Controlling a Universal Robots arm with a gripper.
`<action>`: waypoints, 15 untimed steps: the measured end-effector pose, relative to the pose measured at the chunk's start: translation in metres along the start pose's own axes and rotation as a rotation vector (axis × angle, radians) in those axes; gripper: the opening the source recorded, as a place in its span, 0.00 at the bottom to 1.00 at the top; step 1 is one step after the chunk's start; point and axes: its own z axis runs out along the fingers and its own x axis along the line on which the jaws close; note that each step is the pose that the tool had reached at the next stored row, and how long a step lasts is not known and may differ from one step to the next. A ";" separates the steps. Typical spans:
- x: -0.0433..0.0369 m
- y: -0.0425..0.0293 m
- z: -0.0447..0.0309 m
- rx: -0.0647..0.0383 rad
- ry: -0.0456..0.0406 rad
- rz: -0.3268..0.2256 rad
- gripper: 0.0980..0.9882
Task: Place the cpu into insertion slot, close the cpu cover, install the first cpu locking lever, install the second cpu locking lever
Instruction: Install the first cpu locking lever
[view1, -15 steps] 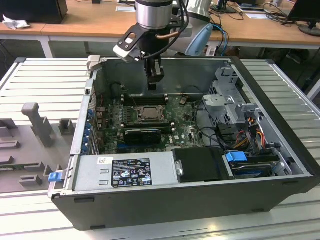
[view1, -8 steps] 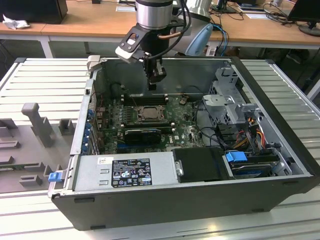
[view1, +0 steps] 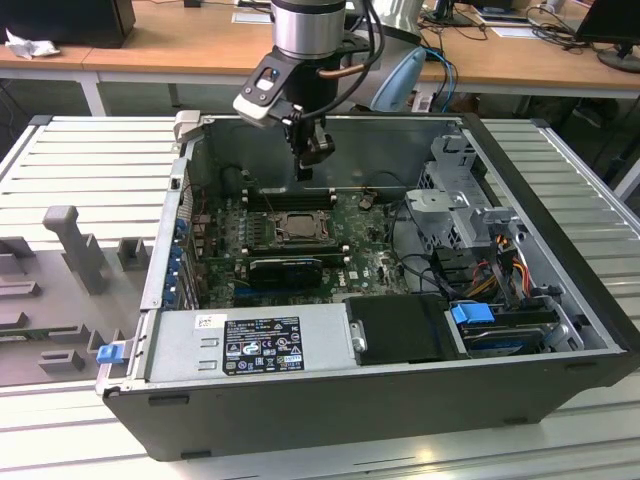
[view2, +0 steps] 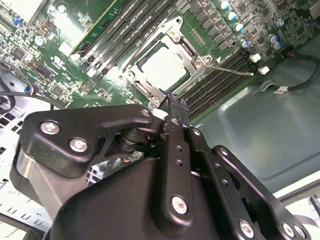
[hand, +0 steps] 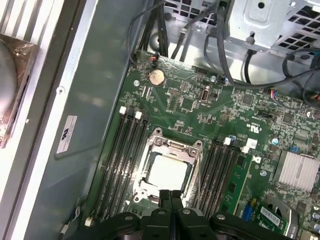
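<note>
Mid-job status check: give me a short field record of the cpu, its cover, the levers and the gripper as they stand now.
cpu: lying flat, pale face up, inside the cover's cut-out
cpu cover: down, framing the cpu
lever: one thin wire juts sideways from the cover's corner; latched or not, cannot tell
gripper: shut, empty, raised above the cover's edge
</note>
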 end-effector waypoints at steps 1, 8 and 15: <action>0.0000 0.0000 0.0000 0.000 0.0003 -0.009 0.01; 0.0000 0.0000 0.0000 0.001 0.0016 -0.060 0.01; 0.0000 0.0000 0.0000 0.002 0.0038 -0.144 0.01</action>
